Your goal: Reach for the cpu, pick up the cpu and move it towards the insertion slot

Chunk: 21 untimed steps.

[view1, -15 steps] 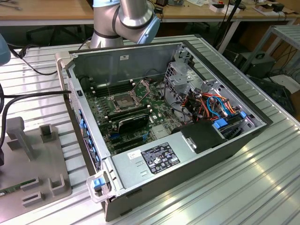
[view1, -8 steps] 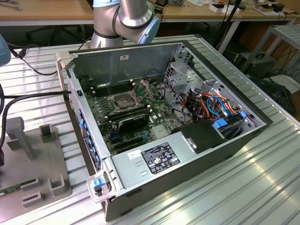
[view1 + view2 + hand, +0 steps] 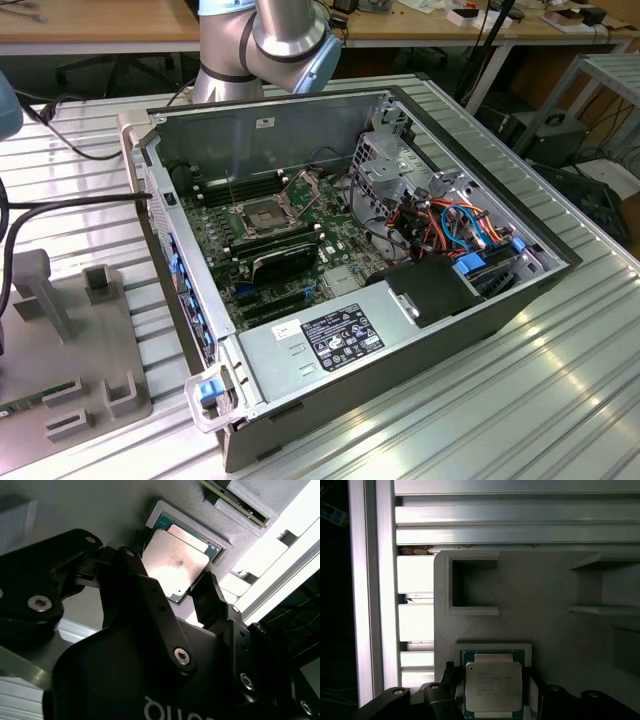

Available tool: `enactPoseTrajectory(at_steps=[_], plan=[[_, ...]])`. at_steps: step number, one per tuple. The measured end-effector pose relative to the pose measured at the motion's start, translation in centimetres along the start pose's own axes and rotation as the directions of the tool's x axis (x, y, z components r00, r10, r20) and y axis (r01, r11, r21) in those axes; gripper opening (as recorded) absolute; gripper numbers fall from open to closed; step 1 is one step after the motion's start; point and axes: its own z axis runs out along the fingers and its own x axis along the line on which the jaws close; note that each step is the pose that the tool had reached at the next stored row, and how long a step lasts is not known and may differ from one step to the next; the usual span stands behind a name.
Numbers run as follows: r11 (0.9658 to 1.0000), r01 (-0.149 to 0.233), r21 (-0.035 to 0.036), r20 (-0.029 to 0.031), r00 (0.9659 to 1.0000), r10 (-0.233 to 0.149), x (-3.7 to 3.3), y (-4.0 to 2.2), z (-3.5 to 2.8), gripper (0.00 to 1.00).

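Straddling cpu (image 3: 493,685) in its tray (image 3: 545,630) recess, well apart from slot (image 3: 262,212): gripper (image 3: 170,577), jaws spread either side. Risk: uneven closing could tilt or jam the thin plate against recess walls.

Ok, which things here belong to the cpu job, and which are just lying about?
Job: cpu, lying in its grey holder; gripper right at it; slot.
Lying about: power supply, cables, finned block.
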Motion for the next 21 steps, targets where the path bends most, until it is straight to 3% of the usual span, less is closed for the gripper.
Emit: enactPoseTrajectory(at_steps=[11,13,21], plan=[[1.0,0.0,0.0002,-0.0019,1.0,0.0,0.0,0.0,-0.21,0.65],[1.0,0.0,0.0001,-0.002,1.0,0.0,0.0,-0.01,-0.21,0.55],[1.0,0.008,0.0002,-0.0019,1.0,-0.008,-0.01,0.0,-0.21,0.55]])
